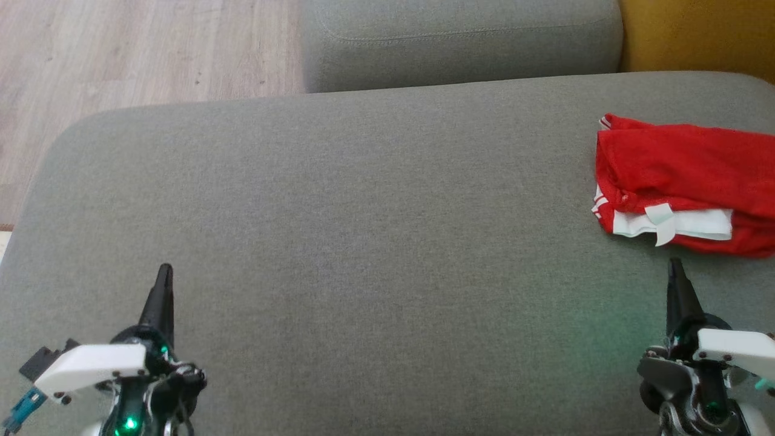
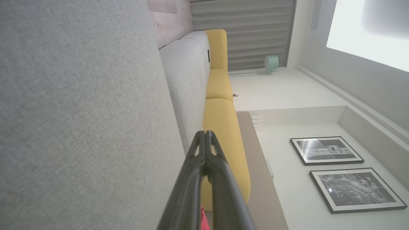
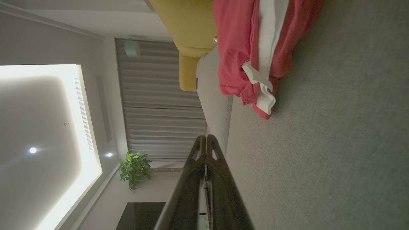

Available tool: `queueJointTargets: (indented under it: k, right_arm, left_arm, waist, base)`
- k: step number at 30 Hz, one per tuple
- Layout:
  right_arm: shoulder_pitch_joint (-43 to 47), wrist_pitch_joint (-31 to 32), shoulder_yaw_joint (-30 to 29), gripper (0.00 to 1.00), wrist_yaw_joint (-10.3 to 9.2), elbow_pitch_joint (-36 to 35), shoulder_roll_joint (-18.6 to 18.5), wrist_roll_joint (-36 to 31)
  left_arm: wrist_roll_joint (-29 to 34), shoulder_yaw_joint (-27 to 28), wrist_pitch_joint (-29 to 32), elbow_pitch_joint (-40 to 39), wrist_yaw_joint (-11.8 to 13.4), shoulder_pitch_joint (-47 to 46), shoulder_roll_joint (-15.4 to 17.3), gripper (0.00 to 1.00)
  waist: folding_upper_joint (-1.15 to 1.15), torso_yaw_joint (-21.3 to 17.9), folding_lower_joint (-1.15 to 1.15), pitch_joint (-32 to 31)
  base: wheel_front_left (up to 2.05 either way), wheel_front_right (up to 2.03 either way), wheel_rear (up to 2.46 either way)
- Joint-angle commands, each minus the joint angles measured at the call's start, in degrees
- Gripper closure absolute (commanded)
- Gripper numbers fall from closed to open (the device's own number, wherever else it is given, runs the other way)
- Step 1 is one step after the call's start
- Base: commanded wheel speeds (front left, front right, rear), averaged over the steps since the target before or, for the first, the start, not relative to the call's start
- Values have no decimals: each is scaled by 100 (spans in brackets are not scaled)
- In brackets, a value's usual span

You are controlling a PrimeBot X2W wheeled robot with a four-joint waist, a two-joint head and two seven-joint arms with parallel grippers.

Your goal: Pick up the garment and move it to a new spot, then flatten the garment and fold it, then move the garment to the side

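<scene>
The garment (image 1: 684, 181) is red with white trim. It lies in a loosely folded bundle on the far right of the grey sofa seat (image 1: 363, 212), and its right end runs off the edge of the head view. A white band and a small white tab show along its near edge.

The left gripper (image 1: 164, 272) is at the near left, over bare grey fabric. Its two dark fingers are pressed together to a single tip, with nothing between them. It is well apart from the garment.

The right gripper (image 1: 675, 266) is at the near right, likewise clenched and empty. Its tip sits near the garment's near edge and does not touch it. In the right wrist view the fingertips meet, and the red cloth lies beyond them on the seat.

A second grey cushion (image 1: 460, 42) lies at the far side of the seat, with a yellow cushion (image 1: 696, 33) to its right. Pale wood floor (image 1: 121, 48) shows at the far left.

In the left wrist view, two framed pictures (image 2: 326, 150) hang on a white wall. The right wrist view takes in a potted plant (image 3: 134, 169) beside a curtain (image 3: 159, 111).
</scene>
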Motion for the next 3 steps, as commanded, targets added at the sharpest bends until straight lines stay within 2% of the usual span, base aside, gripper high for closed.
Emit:
queueJointTargets:
  k: [1, 3]
  right_arm:
    - [-303, 59, 90, 100, -5, -235, -100, 169]
    - [-306, 94, 73, 100, -5, -239, -100, 293]
  left_arm:
    - [-149, 253, 59, -154, -43, -319, 39, 100]
    - [-269, 275, 93, -145, -50, -330, 39, 100]
  waist:
    - [0, 0, 0, -1]
    - [0, 0, 0, -3]
  base:
    - [0, 0, 0]
    - [0, 0, 0]
